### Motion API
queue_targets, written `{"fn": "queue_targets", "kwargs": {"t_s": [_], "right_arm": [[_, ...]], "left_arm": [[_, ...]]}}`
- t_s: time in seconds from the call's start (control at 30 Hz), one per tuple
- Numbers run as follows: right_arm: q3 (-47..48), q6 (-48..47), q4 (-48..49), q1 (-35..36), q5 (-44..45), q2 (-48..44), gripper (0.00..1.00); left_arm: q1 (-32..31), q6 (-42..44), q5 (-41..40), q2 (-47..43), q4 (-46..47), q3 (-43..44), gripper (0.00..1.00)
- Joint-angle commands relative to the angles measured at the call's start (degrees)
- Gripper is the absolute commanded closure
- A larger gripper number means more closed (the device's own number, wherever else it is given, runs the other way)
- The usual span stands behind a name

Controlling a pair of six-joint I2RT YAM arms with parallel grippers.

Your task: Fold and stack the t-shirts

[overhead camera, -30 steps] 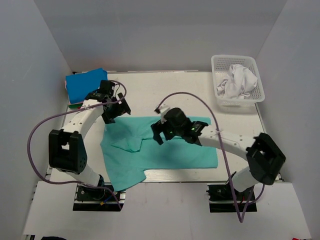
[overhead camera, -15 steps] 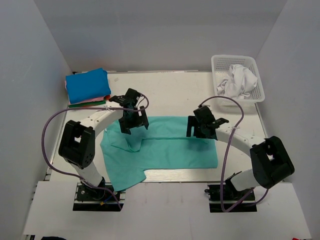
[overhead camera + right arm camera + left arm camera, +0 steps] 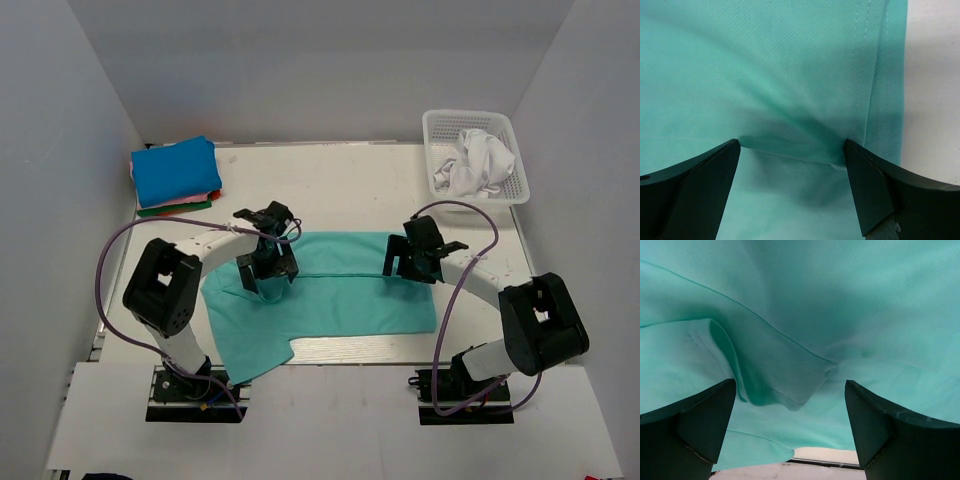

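Surface [image 3: 350, 170]: pale board, walled on three sides.

Green t-shirt [image 3: 340, 295]: spread flat across the middle and near part of the surface. Its long axis runs left to right. The far long edge is doubled over toward us, with a crease line along the length. We judge that the hem is at the right end, since the right wrist view shows a double-stitched seam [image 3: 862, 75] there. The left end has a sleeve flap bunched up, and one corner [image 3: 250, 355] trails to the near edge.

Handling, our judgement:
- The cloth is thin, light and limp, and carries no load.
- It will sag and drag unless both ends lift together.
- It is best pinched at the doubled edge, one hold near each end, taking both layers.

Folded stack [image 3: 175, 172]: blue on top, far left corner, well apart from the green shirt.

Basket [image 3: 470, 113]: far right, with crumpled white shirts [image 3: 468, 160] inside.

Left gripper [image 3: 266, 275]: over the left end of the crease. Fingers are spread wide and straddle a puckered fold [image 3: 790, 390], pinching nothing.

Right gripper [image 3: 408, 262]: over the right end. Fingers are likewise spread and straddle the folded edge [image 3: 790, 145] beside the hem seam.
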Motion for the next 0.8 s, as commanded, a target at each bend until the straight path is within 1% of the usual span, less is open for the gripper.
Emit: {"fn": "queue_targets", "kwargs": {"t_s": [0.0,0.1,0.17,0.2,0.27,0.37,0.4,0.47,0.6,0.67,0.7,0.77], "right_arm": [[-3.25,-0.74,0.79,-1.37,-2.76,1.65,0.1],[-4.04,-1.0,1.05,-2.17,-2.41,1.21,0.1],[-4.74,-1.35,1.4,-2.87,-2.41,0.6,0.1],[-5.0,-1.53,1.75,-2.96,-2.41,0.08,0.1],[-5.53,-1.35,1.84,-3.75,-2.5,-0.19,0.1],[-5.71,-1.35,1.31,-4.8,-2.41,-0.28,0.1],[-5.8,-1.53,1.4,-4.89,-2.41,-0.46,0.1],[-5.62,-1.88,0.53,-5.59,-2.58,-0.81,0.1],[-5.53,-2.76,0.43,-6.65,-2.15,-2.13,0.1],[-5.44,-3.2,0.35,-6.56,-2.67,-2.48,0.1],[-5.36,-3.2,0.43,-6.74,-3.2,-2.48,0.1],[-5.27,-3.63,0.79,-7.0,-3.29,-2.48,0.1]], "left_arm": [[-1.14,-2.74,-2.38,-1.16,-1.13,0.52,0.0],[-1.76,-5.63,-3.88,-1.16,-7.53,0.0,0.0],[-1.76,-7.66,-5.72,-2.65,-10.97,-1.84,0.0],[-1.76,-9.76,-6.34,-4.92,-13.24,-2.72,0.0],[-1.76,-11.96,-7.92,-7.56,-14.93,-5.35,0.0],[-0.35,-13.11,-7.93,-11.69,-14.94,-8.96,0.0],[-0.35,-13.81,-7.93,-11.71,-15.72,-9.66,0.0],[-0.35,-15.84,-7.22,-11.71,-17.48,-10.2,0.0],[-0.87,-16.54,-6.35,-13.55,-21.26,-9.33,0.0],[-0.88,-17.42,-7.05,-16.97,-20.92,-7.48,0.0],[-0.36,-17.42,-7.05,-17.94,-17.52,-6.86,0.0],[-0.35,-16.11,-8.27,-18.83,-14.07,-5.11,0.0]]}}
